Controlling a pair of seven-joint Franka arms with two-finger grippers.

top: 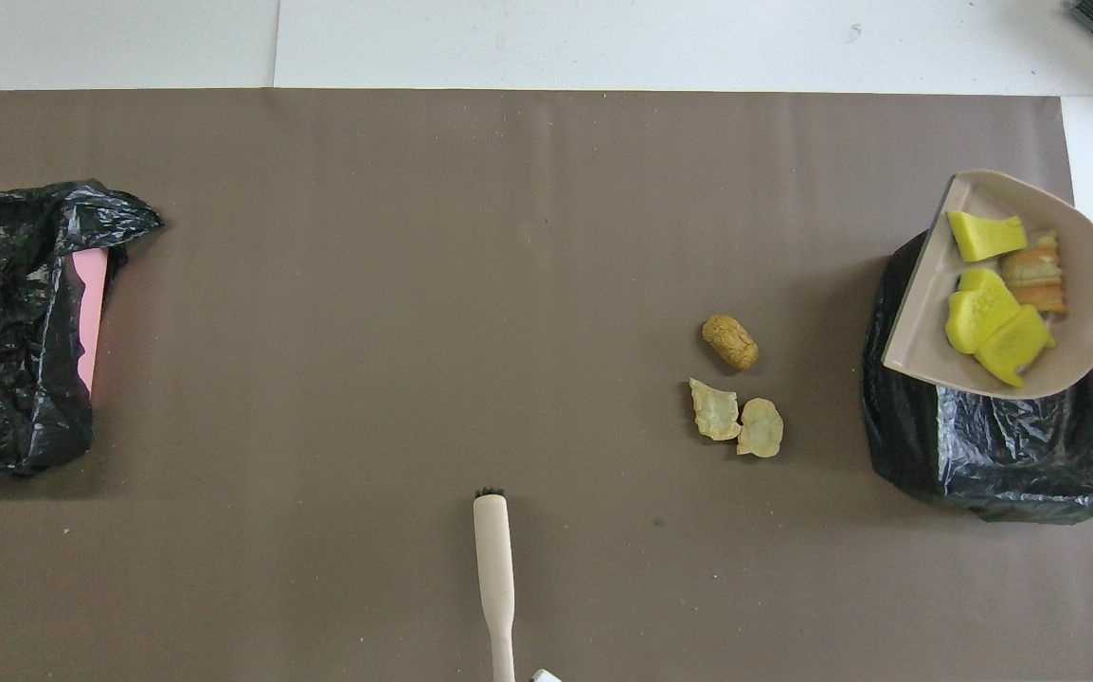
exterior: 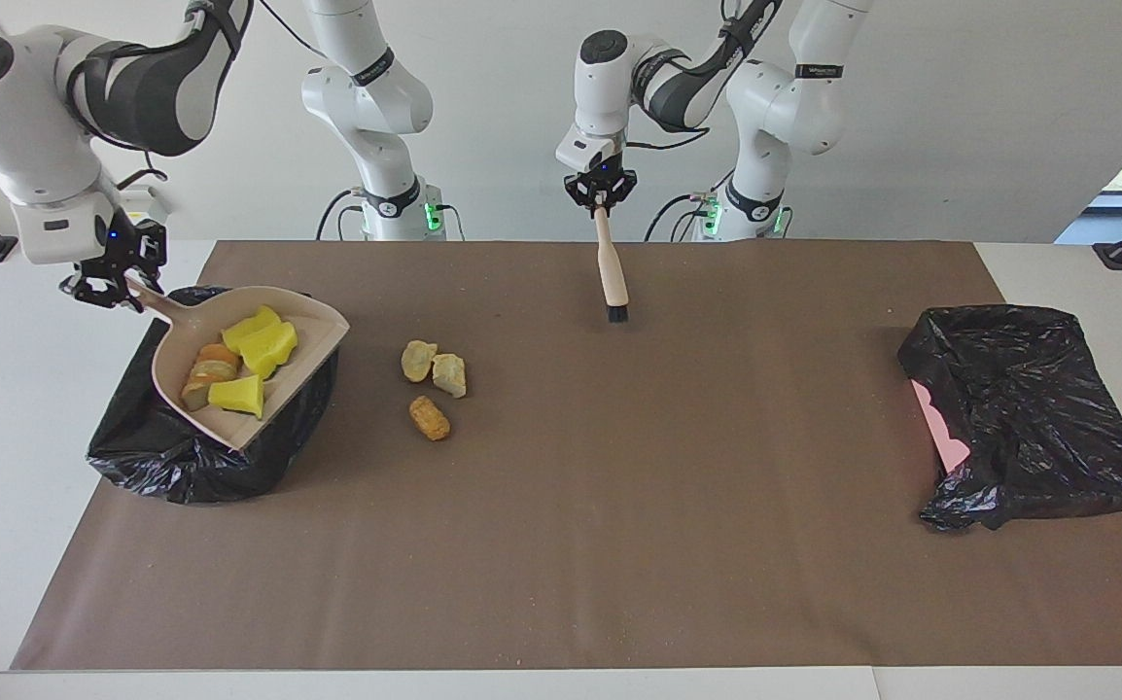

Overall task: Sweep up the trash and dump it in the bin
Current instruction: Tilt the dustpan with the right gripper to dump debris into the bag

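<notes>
Facing view: two arms up, trash part gathered.
Brown mat (exterior: pixel 619 544): covers most of the table.
Bin (exterior: pixel 182 457): black-lined, at the right arm's end of the table; a second black bag (exterior: pixel 1028 418) sits at the left arm's end.
Dustpan (exterior: pixel 177 374): raised over the bin, roughly level.
Right gripper (exterior: pixel 99 284): clamped on the dustpan handle, above the bin's edge.
Brush (exterior: pixel 610 272): hanging bristles-down over the mat near the robots.
Left gripper (exterior: pixel 601 190): closed on the brush handle; this arm is drawing it back.
Trash in pan (exterior: pixel 240 365): three yellow pieces and a brown chunk.
Trash on mat (exterior: pixel 433 389): three tan chunks beside the bin, well apart from the brush.
Doing it well: I'd tip the pan's open lip down over the bin's middle, slowly, so nothing bounces over the rim.
</notes>
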